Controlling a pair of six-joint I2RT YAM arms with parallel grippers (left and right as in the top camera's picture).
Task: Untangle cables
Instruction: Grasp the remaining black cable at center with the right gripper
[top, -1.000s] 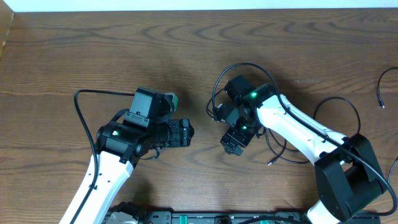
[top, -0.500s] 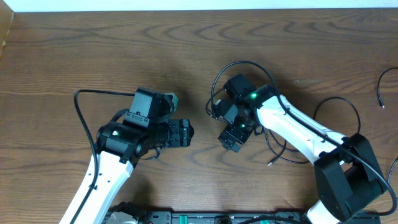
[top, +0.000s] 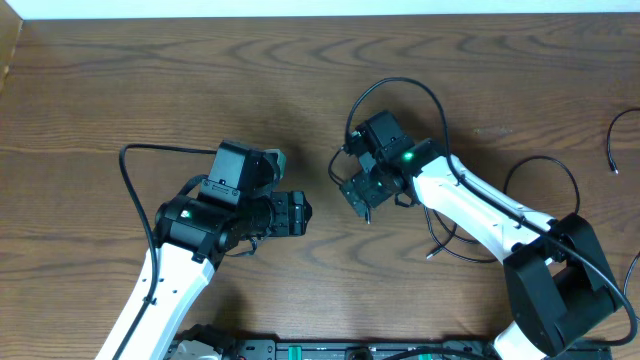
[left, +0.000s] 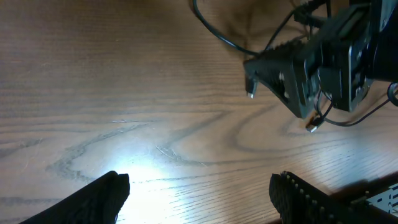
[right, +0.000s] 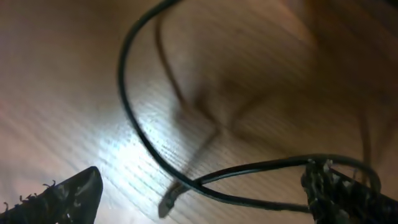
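Observation:
Thin black cables loop around my right gripper (top: 358, 192). One loop (top: 400, 84) arcs over the gripper's far side. Another strand with a small plug end (top: 430, 254) trails toward the near right. In the right wrist view, my right gripper (right: 202, 182) is open; a black cable (right: 134, 118) curves between its fingers and crosses another strand by a plug tip (right: 168, 202). The cable rests against the right finger. My left gripper (top: 298, 213) is open and empty, left of the right gripper. In the left wrist view (left: 200, 183) it faces the right gripper (left: 298, 68) and its cable (left: 217, 34). No white cable shows.
Another black cable loop (top: 545, 165) lies by the right arm. A further cable with a plug end (top: 614, 140) sits at the far right edge. The left arm's thick wire (top: 125, 170) arcs to its left. The wooden table (top: 200, 70) stretches behind both arms.
My right gripper has moved left and toward the far side and turned, dragging the cable loop with it. The trailing plug end shifted slightly. The left arm has not moved.

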